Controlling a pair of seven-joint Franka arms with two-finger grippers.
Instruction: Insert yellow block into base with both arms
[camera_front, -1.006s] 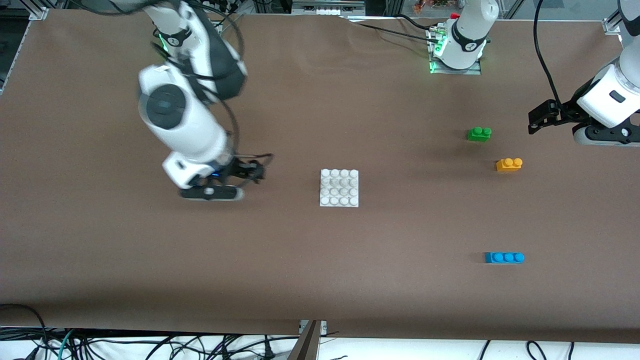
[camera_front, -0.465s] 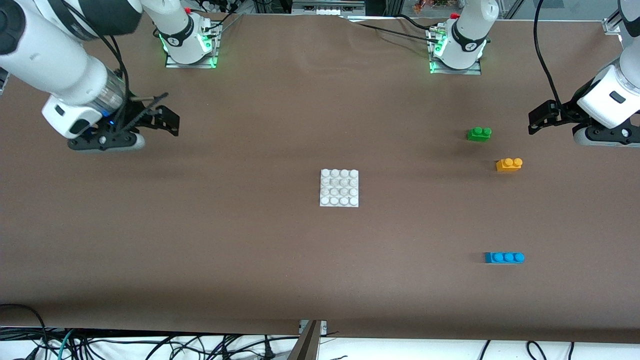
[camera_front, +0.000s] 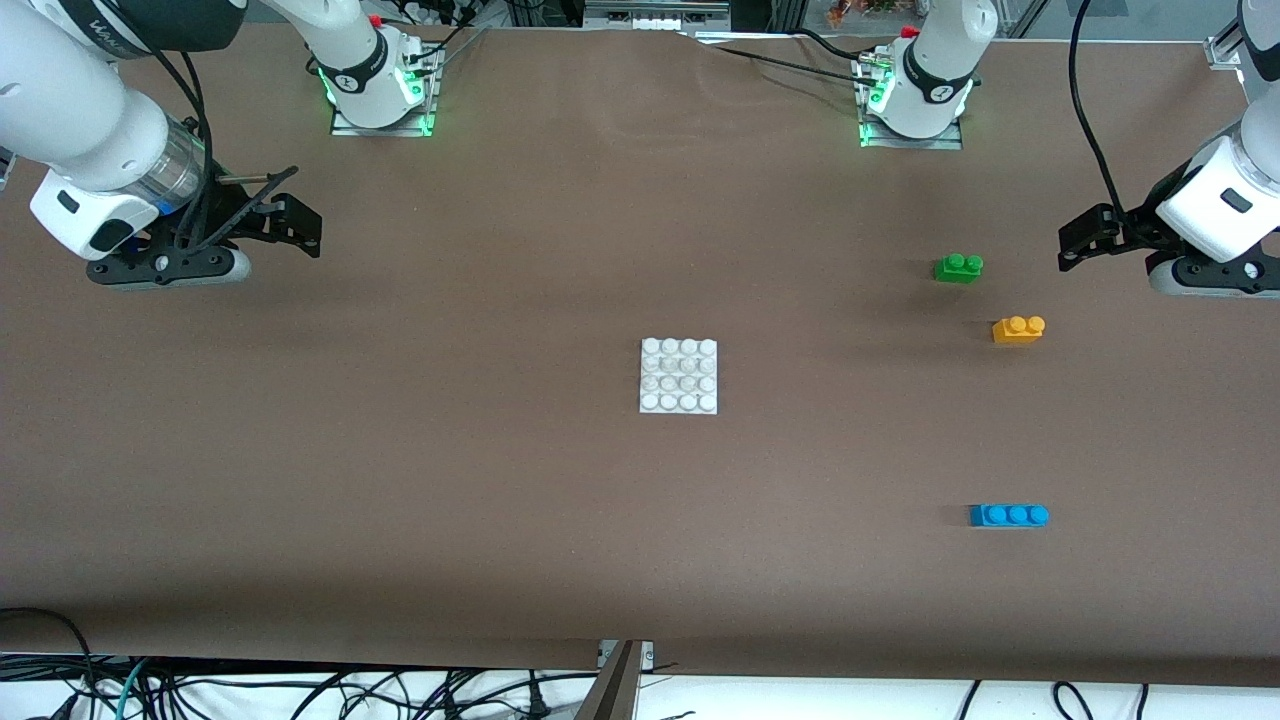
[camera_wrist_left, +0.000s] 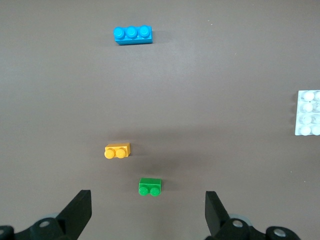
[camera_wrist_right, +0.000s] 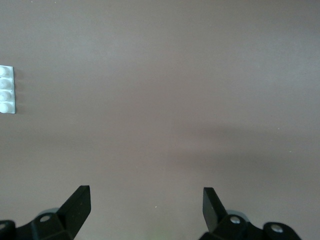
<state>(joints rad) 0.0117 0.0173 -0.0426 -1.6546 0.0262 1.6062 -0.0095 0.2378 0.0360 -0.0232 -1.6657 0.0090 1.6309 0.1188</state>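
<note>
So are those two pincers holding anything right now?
No, nothing is held. The left pincer and the right pincer both stand open and empty; the yellow block lies untouched on the table.

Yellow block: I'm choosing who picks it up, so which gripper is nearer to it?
Left. The left gripper, open, hovers beside the yellow block; the right gripper, open, is at the table's right-arm end.

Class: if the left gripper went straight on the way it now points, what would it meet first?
Probably the green brick, which lies nearly centred between the open left gripper's fingers and closest to them. The yellow block lies further on, off to one side. Depth is uncertain.
</note>
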